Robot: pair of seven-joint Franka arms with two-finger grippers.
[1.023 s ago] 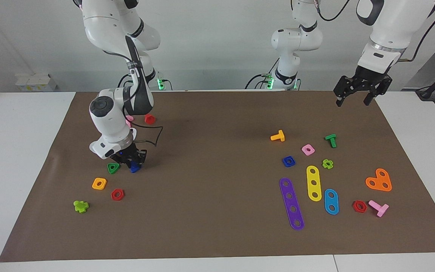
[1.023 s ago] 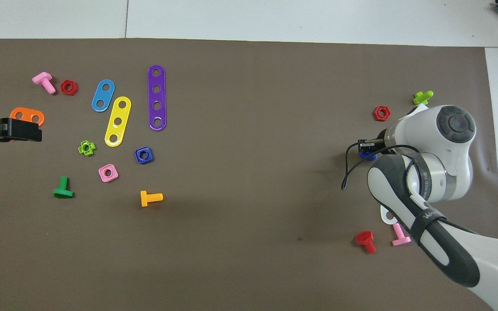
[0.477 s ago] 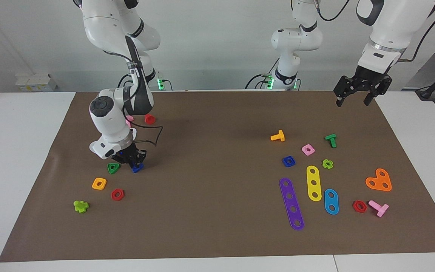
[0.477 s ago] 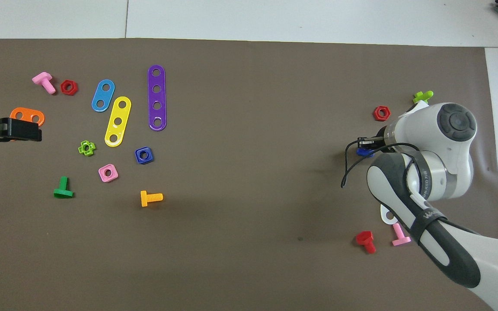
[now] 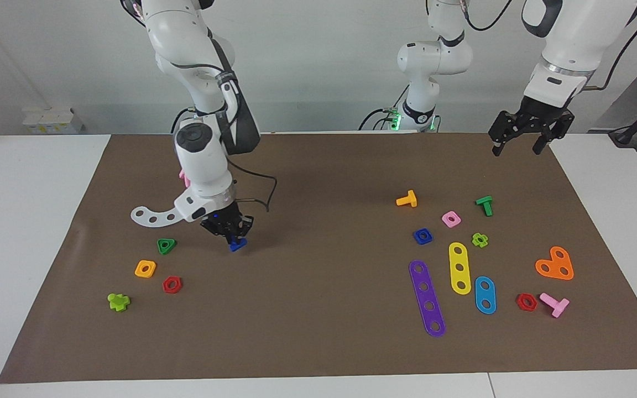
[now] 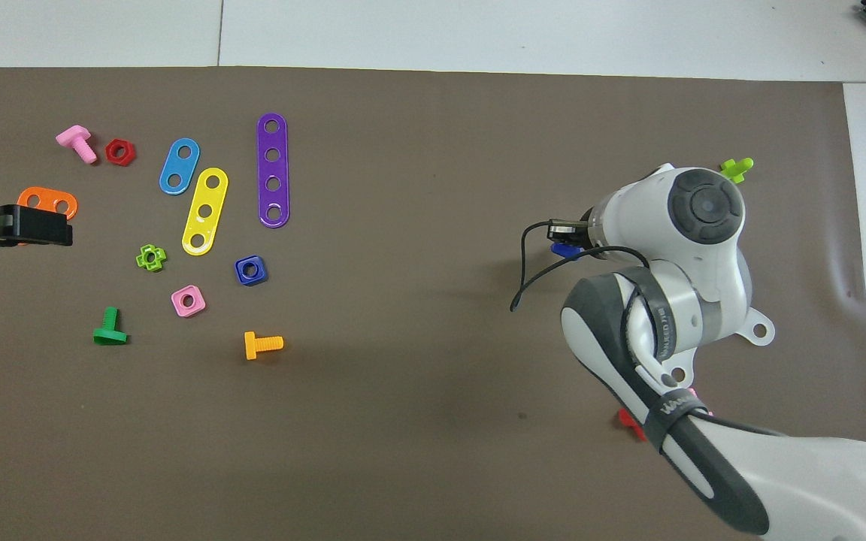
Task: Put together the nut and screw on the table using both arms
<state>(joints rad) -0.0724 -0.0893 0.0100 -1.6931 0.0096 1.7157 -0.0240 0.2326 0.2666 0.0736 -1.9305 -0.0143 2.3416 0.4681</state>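
Observation:
My right gripper point(image 5: 233, 236) is shut on the dark-blue screw point(image 5: 237, 244) and holds it just above the brown mat point(image 5: 324, 287) of the table, beside the green triangular nut point(image 5: 166, 245). From overhead the screw point(image 6: 564, 249) peeks out under the right gripper point(image 6: 562, 237). The blue square nut point(image 5: 422, 236) lies flat on the mat toward the left arm's end, also seen from overhead as the nut point(image 6: 250, 270). My left gripper point(image 5: 520, 142) hangs open and waits over the mat's edge at the left arm's end, holding nothing.
Around the blue nut lie a pink square nut point(image 5: 451, 219), an orange screw point(image 5: 407, 199), a green screw point(image 5: 484, 205), and purple point(image 5: 427, 297) and yellow point(image 5: 459, 267) strips. Near the right gripper lie an orange square nut point(image 5: 145, 268), a red hex nut point(image 5: 172, 284) and a white curved plate point(image 5: 152, 215).
My right gripper finished shutting on the screw and has carried it away from the green triangular nut toward the table's middle, uncovering the white curved plate. The left arm has not moved.

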